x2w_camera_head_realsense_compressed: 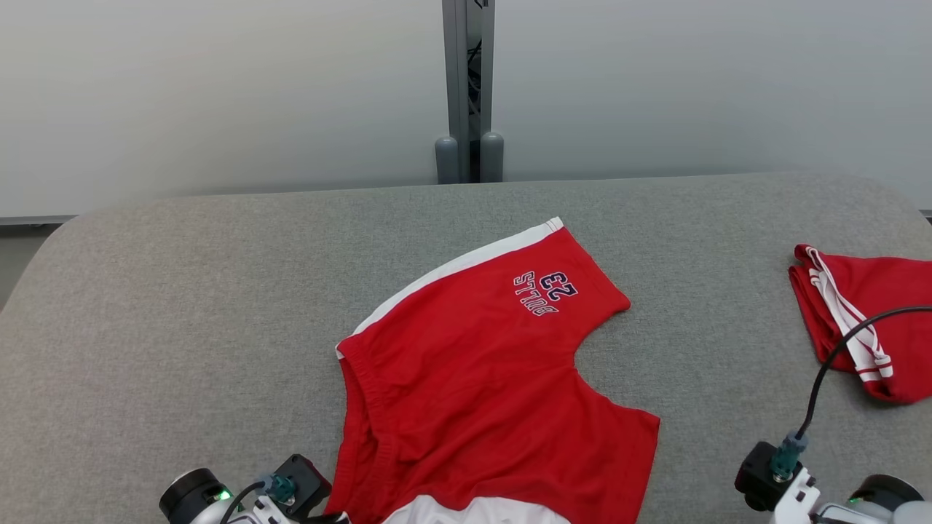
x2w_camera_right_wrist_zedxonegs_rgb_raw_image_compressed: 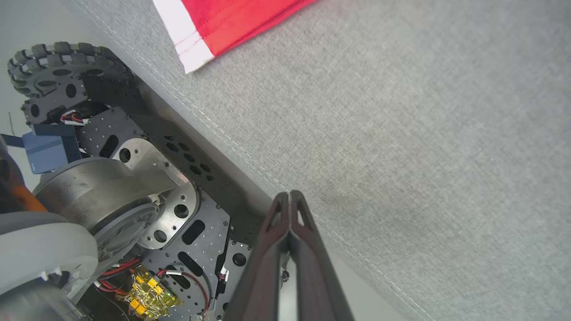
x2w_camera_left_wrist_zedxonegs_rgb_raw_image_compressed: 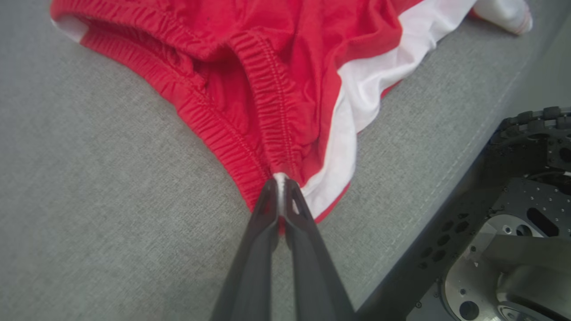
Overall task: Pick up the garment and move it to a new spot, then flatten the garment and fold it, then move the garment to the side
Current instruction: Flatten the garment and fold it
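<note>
A grey fabric-covered surface (x2w_camera_head_realsense_compressed: 182,306) spans the head view. Red basketball shorts (x2w_camera_head_realsense_compressed: 473,364), with white side stripes and a "Bulls 23" print, lie spread at its near middle. A second, folded red garment (x2w_camera_head_realsense_compressed: 874,313) lies well apart at the right. The left end effector (x2w_camera_left_wrist_zedxonegs_rgb_raw_image_compressed: 281,178) is clenched on the shorts' elastic waistband (x2w_camera_left_wrist_zedxonegs_rgb_raw_image_compressed: 272,111). The right end effector (x2w_camera_right_wrist_zedxonegs_rgb_raw_image_compressed: 290,196) is clenched on nothing, over the surface's near edge.

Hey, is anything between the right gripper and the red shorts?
Nothing visible. Bare grey fabric surface runs from the right gripper, jaws shut and empty, to the red shorts. The folded red garment lies farther right, off that path.
</note>
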### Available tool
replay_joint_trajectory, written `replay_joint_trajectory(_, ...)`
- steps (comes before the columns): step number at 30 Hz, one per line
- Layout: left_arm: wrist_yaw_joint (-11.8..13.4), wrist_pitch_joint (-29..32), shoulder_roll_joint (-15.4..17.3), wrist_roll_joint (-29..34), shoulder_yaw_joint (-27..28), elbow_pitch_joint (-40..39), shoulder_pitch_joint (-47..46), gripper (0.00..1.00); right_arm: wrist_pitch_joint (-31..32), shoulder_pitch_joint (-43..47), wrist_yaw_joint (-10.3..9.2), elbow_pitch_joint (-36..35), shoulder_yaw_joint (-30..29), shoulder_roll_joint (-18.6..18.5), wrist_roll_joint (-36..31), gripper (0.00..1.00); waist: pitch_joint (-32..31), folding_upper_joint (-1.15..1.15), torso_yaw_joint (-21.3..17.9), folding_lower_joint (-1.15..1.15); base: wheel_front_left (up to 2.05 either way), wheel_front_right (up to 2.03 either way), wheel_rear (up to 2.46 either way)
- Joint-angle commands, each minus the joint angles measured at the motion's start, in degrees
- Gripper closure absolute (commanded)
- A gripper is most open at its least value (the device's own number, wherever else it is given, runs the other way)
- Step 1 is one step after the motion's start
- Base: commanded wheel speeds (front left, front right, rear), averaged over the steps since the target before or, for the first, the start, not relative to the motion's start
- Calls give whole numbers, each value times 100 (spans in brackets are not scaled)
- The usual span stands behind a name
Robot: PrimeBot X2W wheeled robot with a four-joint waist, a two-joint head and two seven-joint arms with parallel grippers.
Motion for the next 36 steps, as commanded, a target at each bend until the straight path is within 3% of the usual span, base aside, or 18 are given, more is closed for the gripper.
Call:
replay_joint_trajectory(1, 54, -14, 25, -9, 38, -48, -28, 100, -80, 70, -2, -14, -104, 44, -59, 100, 8, 0, -3, 0, 0, 0, 0)
replay_joint_trajectory(7, 196, -133, 58, -51, 156, -221, -90, 100, -524, 156, -2, 170, -712, 277, -249, 100, 37, 0, -22, 0, 0, 0, 0)
replay_joint_trajectory(8, 215, -139, 54, -50, 166, -234, -95, 100, -653, 155, -2, 191, -850, 347, -308, 83, 42, 0, -27, 0, 0, 0, 0)
replay_joint_trajectory(9, 226, -156, 45, -52, 183, -245, -98, 100, -787, 163, -2, 226, -992, 436, -349, 27, 47, 0, -32, 0, 0, 0, 0)
replay_joint_trajectory(10, 246, -181, 33, -63, 199, -253, -99, 100, -933, 192, -2, 271, -1130, 522, -398, 0, 51, 0, -37, 0, 0, 0, 0)
replay_joint_trajectory(15, 326, -286, -51, -105, 261, -241, -79, 100, -1801, 434, -2, 419, -1799, 979, -803, 0, 63, 0, -47, 0, 0, 0, 0)
replay_joint_trajectory(22, 375, -388, -139, -120, 309, -194, -122, 100, -2927, 1064, -2, 400, -2191, 1505, -1466, 0, 117, 0, -48, 0, 0, 0, 0)
replay_joint_trajectory(29, 381, -501, -262, -135, 336, -70, -182, 100, -3926, 1780, -2, 388, -2119, 1867, -2416, 0, 193, 0, -66, 0, 0, 0, 0)
replay_joint_trajectory(36, 332, -593, -350, -143, 328, 82, -214, 100, -4437, 2078, -2, 594, -1750, 1967, -3430, 0, 252, 0, -86, 0, 0, 0, 0)
